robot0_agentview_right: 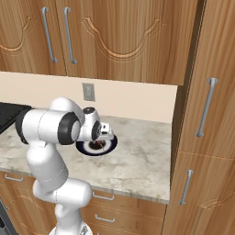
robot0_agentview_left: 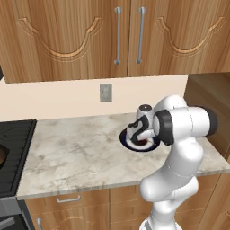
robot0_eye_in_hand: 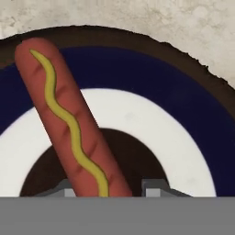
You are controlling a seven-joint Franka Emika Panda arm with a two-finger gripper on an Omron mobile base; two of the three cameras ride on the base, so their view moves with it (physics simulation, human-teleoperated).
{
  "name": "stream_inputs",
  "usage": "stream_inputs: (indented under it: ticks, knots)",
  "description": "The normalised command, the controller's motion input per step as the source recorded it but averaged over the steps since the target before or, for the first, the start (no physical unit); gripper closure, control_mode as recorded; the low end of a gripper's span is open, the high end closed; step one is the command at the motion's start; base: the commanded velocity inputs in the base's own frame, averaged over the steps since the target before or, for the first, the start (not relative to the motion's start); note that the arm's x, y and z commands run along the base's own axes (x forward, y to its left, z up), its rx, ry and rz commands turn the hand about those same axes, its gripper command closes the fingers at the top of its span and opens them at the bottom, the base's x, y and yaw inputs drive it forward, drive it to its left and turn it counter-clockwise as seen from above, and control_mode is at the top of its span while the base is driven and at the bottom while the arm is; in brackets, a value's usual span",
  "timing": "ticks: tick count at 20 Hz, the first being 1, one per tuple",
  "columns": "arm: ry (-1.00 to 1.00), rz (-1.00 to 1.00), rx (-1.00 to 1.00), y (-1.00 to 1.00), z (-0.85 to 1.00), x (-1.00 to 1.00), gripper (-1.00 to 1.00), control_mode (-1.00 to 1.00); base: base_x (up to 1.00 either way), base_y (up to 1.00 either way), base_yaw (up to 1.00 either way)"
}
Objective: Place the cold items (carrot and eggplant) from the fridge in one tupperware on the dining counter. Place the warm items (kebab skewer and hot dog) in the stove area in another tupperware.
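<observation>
The hot dog, reddish brown with a wavy line of mustard, lies slanted on a round plate that has a dark blue rim, a white ring and a dark centre. My gripper hangs low over the plate, open, and the near end of the hot dog runs between its two fingertips with a small gap on the right side. From the base cameras the hand points down at the plate on the marble counter. The hand hides most of the plate and the hot dog there.
The marble counter stretches left to a black stove. A wall outlet sits behind the plate, under wooden upper cabinets. A tall wooden cabinet bounds the counter on the right.
</observation>
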Motion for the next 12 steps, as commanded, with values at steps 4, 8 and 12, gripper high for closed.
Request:
stream_inputs:
  ticks: [4,8,12]
  knots:
    - [-0.26,0.0,0.0,-0.03,0.36,-0.61,1.0,-1.0,0.0,0.0,0.0]
    - [-0.16,0.0,0.01,-0.05,0.51,-0.89,1.0,-1.0,0.0,0.0,0.0]
    - [-0.1,0.12,0.0,0.0,0.73,-0.88,1.0,-1.0,0.0,0.0,0.0]
